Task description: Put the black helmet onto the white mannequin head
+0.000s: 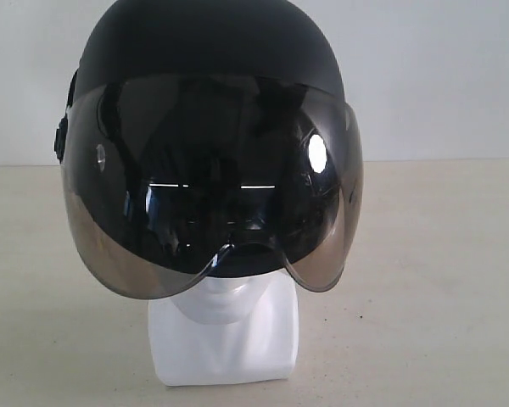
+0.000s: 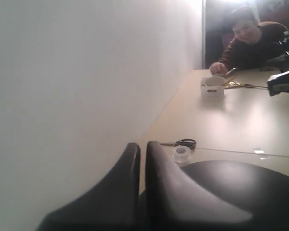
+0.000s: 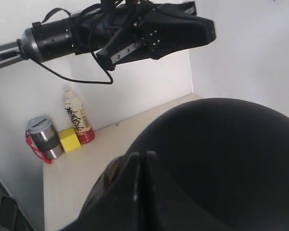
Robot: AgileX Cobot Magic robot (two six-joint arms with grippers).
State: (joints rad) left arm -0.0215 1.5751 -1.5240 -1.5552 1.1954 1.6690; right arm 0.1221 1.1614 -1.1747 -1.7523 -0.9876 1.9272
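**Black helmet [image 1: 208, 42] seated on the white mannequin head [image 1: 225, 326]**

Exterior view: the helmet covered the head, its tinted visor hanging over the face. Left wrist view: the left gripper [image 2: 142, 159], fingers nearly touching and empty, hung over the helmet's dome; scissors [image 2: 183, 143] and a tape roll [image 2: 181, 154] lay beyond the helmet. Right wrist view: the right gripper [image 3: 143, 163], fingers pressed together, was above the helmet; a bottle [image 3: 77, 118] beyond bore black script too small to read.
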